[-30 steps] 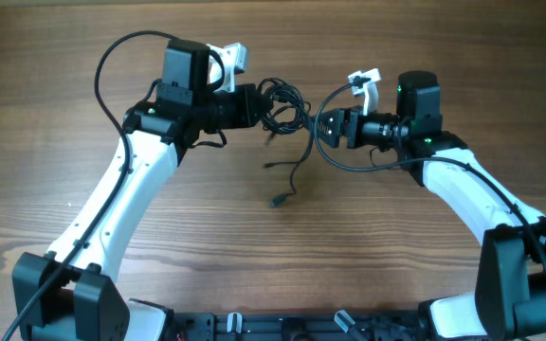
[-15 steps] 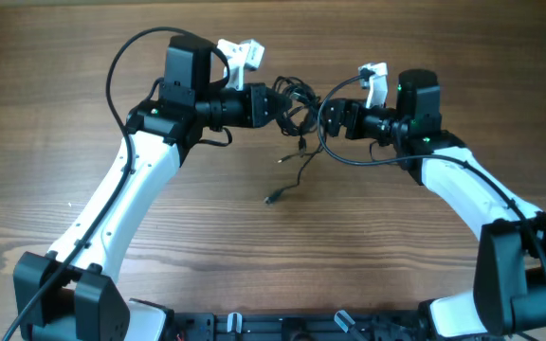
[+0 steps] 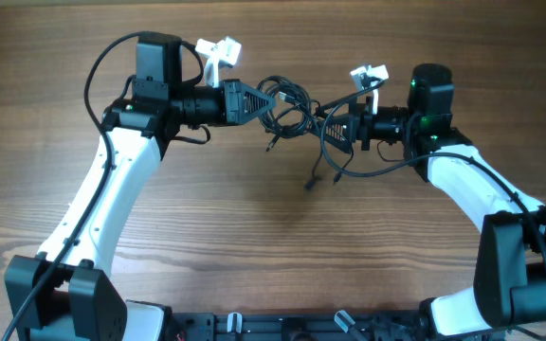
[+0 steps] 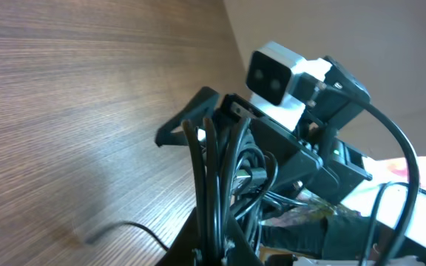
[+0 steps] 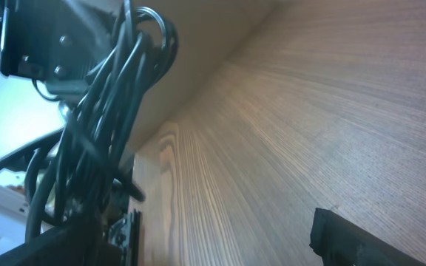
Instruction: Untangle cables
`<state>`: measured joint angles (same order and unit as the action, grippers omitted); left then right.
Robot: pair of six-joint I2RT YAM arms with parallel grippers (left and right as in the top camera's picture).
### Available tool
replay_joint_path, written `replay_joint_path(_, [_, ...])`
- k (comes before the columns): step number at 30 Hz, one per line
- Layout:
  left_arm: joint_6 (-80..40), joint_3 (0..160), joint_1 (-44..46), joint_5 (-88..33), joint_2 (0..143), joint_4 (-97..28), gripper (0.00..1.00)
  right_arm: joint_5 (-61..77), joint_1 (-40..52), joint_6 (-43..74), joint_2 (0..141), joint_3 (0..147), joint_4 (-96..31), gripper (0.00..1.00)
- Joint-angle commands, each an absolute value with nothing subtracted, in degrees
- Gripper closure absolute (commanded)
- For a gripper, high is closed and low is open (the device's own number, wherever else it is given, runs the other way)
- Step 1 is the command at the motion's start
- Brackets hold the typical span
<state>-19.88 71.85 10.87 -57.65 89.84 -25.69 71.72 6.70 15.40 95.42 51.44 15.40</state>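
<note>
The cables (image 3: 288,106) are a tangle of thin black cords held up between my two grippers at the back middle of the table. One plug end (image 3: 309,183) hangs down toward the wood. My left gripper (image 3: 265,102) is shut on the bundle; in the left wrist view several cords (image 4: 220,170) run straight up from between its closed fingers (image 4: 217,250). My right gripper (image 3: 336,125) faces the bundle from the right. In the right wrist view its fingers (image 5: 224,223) stand wide apart, and the cords (image 5: 102,111) lie against the left finger only.
The wooden table (image 3: 254,227) lies under both arms. Thicker black arm wires (image 3: 98,71) loop over the left arm and below the right wrist (image 3: 368,170). White camera mounts (image 3: 218,49) sit on each wrist.
My left arm has drawn back to the left and my right arm slightly right, stretching the bundle out between them. The hanging plug end has swung right and lifted off the table.
</note>
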Motion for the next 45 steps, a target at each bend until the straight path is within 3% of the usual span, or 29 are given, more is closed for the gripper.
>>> replay_joint_path(1, [-19.79,72.34,11.84,-60.25,90.13,-25.54,0.96,70.67,6.87,21.28,95.79,51.64,18.96,0.07])
replay_joint_path(8, [-19.77,72.34,14.41,-64.34,90.13,-25.47,0.96,57.23,7.05,33.41,95.79,51.64,22.31,0.07])
replay_joint_path(22, [-19.79,72.34,14.50,-71.13,90.13,-21.43,0.96,47.35,13.52,29.04,95.81,51.64,17.28,0.02])
replay_joint_path(29, [-19.75,72.34,14.52,-74.08,90.13,-21.32,0.96,12.19,6.61,33.36,95.81,51.64,-3.60,0.01])
replay_joint_path(35, [-19.75,72.34,14.52,-62.78,90.13,-21.61,0.96,17.45,-0.25,29.63,95.79,51.64,-5.21,0.00])
replay_joint_path(39, [-19.77,72.34,14.52,-46.74,90.13,-24.40,0.94,31.35,-0.80,21.78,95.79,51.64,-5.21,0.00])
replay_joint_path(44, [-19.77,72.34,14.52,-42.09,90.13,-26.83,0.92,45.34,-0.69,19.90,95.79,51.64,-5.10,0.00])
replay_joint_path(45, [-19.79,72.34,14.52,-42.09,90.13,-26.81,0.86,49.45,-0.51,19.92,95.81,51.64,-4.97,0.00])
